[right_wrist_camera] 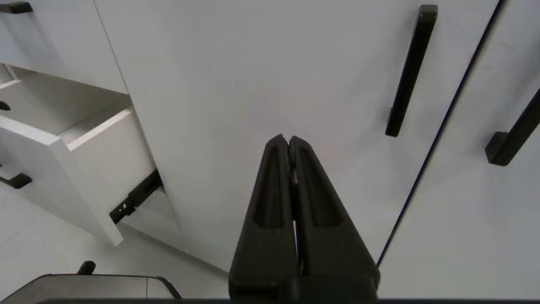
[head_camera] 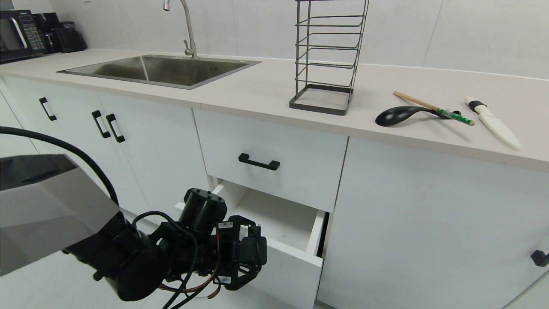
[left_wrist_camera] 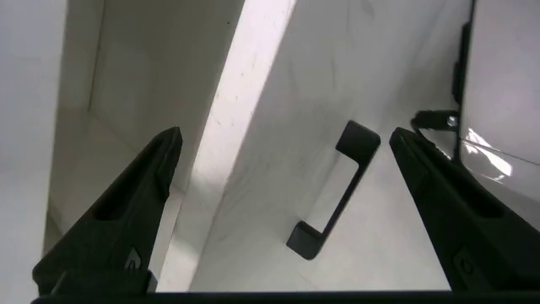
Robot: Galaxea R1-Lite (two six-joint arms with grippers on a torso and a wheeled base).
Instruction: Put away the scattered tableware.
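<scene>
Left hand (head_camera: 252, 256) was low at front of open lower drawer (head_camera: 315, 234). We noted fingers (left_wrist_camera: 143, 194) spread wide, with drawer handle (left_wrist_camera: 332, 192) between them, touched by neither. Right hand (right_wrist_camera: 288, 150) had fingers pressed together, gripping nothing, facing white cabinet door (right_wrist_camera: 253, 76). We located tableware on counter (head_camera: 257, 90), right of wire rack (head_camera: 317, 109): black spoon (head_camera: 396, 115), chopsticks (head_camera: 433, 107) crossing spoon handle, white knife (head_camera: 493, 123) just beside. Sink (head_camera: 158, 68) sat well left of rack.
</scene>
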